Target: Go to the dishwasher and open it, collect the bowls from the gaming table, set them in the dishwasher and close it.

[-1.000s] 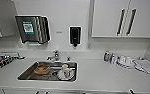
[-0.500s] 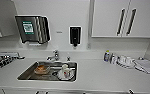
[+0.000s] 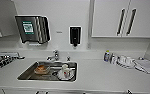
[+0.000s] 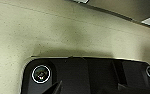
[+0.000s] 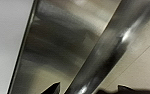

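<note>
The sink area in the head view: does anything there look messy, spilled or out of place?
Nothing looks spilled or broken. The sink holds unwashed dishes: a brownish bowl and a white plate with a cup on it. Bottles and cups stand grouped on the counter to the right.

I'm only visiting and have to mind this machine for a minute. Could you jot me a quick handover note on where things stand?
Right end effector: close to a brushed-metal front panel with a bar handle, possibly the dishwasher; grip state unclear.
Left end effector: over speckled floor; state unclear.
The head camera faces the kitchen counter and a sink holding dishes.
Done: robot has reached the kitchen.
Left: opening the appliance, fetching the bowls, loading, closing.
</note>
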Available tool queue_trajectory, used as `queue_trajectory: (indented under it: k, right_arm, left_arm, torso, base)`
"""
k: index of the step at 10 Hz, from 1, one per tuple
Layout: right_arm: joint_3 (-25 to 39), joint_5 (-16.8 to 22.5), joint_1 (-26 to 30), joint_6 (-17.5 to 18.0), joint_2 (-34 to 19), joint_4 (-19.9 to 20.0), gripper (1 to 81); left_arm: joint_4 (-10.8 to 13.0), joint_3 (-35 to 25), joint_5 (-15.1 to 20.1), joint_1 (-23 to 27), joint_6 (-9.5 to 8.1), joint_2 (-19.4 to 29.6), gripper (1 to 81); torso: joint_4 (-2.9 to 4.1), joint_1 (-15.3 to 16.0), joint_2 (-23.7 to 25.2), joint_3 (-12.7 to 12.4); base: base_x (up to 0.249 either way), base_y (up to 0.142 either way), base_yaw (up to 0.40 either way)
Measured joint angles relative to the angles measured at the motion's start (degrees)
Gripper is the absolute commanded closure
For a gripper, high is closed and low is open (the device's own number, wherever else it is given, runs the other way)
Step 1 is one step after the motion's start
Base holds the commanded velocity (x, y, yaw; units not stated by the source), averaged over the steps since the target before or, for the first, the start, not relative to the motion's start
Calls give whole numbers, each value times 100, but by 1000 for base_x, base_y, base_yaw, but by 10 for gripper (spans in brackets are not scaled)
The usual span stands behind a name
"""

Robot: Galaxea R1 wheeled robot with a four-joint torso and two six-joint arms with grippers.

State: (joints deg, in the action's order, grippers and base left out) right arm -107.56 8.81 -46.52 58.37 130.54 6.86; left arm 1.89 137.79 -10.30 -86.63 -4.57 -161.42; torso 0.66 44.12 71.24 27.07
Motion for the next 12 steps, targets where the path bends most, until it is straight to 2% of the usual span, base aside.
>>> queue_trajectory:
  k: [6, 10, 12]
  right_arm:
    - [-1298, -35, -34, -35, 588, 66, 10]
    - [-1375, 78, -28, -95, 642, 62, 10]
    - [-1151, -107, -96, -129, 573, 57, 10]
  left_arm:
    - [0, 5, 5, -9, -13, -2, 10]
    - [0, 16, 7, -13, -11, -33, 10]
    - [1, 22, 5, -11, -9, -35, 10]
  torso:
    - [0, 0, 0, 0]
    - [0, -7, 4, -5]
    - [0, -7, 4, -2]
  base:
    - [0, 0, 0]
    - [0, 0, 0]
    - [0, 0, 0]
